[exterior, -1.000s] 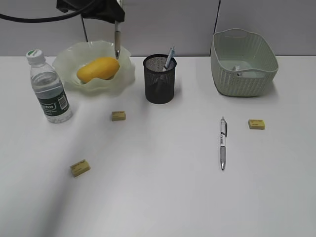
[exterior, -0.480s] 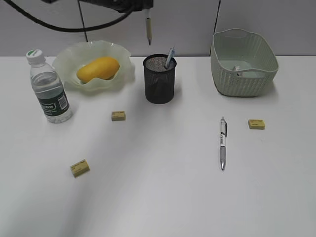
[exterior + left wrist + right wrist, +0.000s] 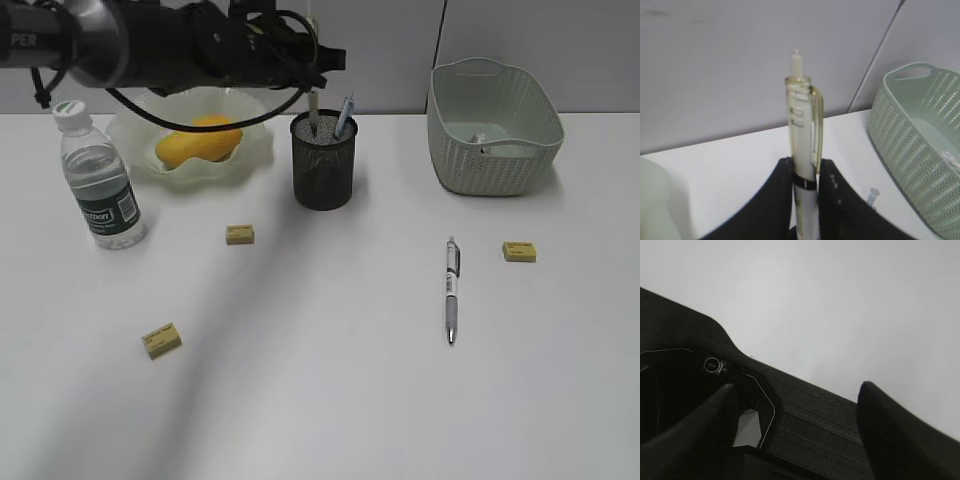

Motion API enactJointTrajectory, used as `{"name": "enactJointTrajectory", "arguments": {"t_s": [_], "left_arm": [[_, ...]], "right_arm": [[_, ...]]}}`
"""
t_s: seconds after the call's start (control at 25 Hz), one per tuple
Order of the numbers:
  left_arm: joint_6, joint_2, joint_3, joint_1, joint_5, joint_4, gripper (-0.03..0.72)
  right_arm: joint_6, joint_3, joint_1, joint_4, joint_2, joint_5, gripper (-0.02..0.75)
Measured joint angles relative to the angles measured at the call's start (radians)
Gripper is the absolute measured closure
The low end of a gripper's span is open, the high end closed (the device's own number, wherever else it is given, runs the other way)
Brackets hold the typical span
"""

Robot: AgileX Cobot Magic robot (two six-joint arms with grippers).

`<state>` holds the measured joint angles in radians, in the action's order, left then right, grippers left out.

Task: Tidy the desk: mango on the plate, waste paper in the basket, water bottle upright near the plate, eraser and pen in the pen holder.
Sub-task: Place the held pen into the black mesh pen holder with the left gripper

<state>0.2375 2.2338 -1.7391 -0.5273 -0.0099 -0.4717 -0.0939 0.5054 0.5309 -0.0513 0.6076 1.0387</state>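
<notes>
On the far left of the worktop [image 3: 330,420] the water bottle [image 3: 97,178] stands upright just beside the plate [image 3: 135,135], and the mango [image 3: 196,138] lies in it. The left arm reaches across above the plate, wrist turned so its jaws point mostly sideways above the pen holder [image 3: 323,160].

The left gripper [image 3: 804,187] is closed on a pale pen [image 3: 803,145] — clicker end up, long axis vertical, tip already down inside the mesh rim next to another pen [image 3: 345,115] leaning there. The coming move looks like a plain release, as the holder sits directly under the jaws.

Further right a second loose pen [image 3: 452,290] lies on the worktop, then an eraser [image 3: 519,251] in front of the basket [image 3: 490,125]. The right gripper [image 3: 800,430] — out of the exterior view — has its jaws spread wide on nothing.
</notes>
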Motion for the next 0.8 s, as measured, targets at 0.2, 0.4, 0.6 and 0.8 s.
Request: {"name": "enactJointTrajectory", "arguments": {"t_s": [0.2,0.4,0.6,0.8], "left_arm": [[0.0,0.02,0.0,-0.007,0.0,0.001,0.564],[0.0,0.02,0.0,-0.012,-0.001,0.002,0.403],[0.0,0.017,0.0,-0.013,0.01,0.002,0.281],[0.0,-0.027,0.0,-0.013,0.069,0.012,0.268]], "right_arm": [[-0.001,0.0,0.0,-0.001,0.0,0.0,0.155],[-0.003,0.0,0.0,-0.004,0.0,0.0,0.155],[-0.003,0.0,0.0,-0.006,0.0,0.0,0.155],[-0.004,0.0,0.0,-0.007,0.0,0.0,0.155]]}}
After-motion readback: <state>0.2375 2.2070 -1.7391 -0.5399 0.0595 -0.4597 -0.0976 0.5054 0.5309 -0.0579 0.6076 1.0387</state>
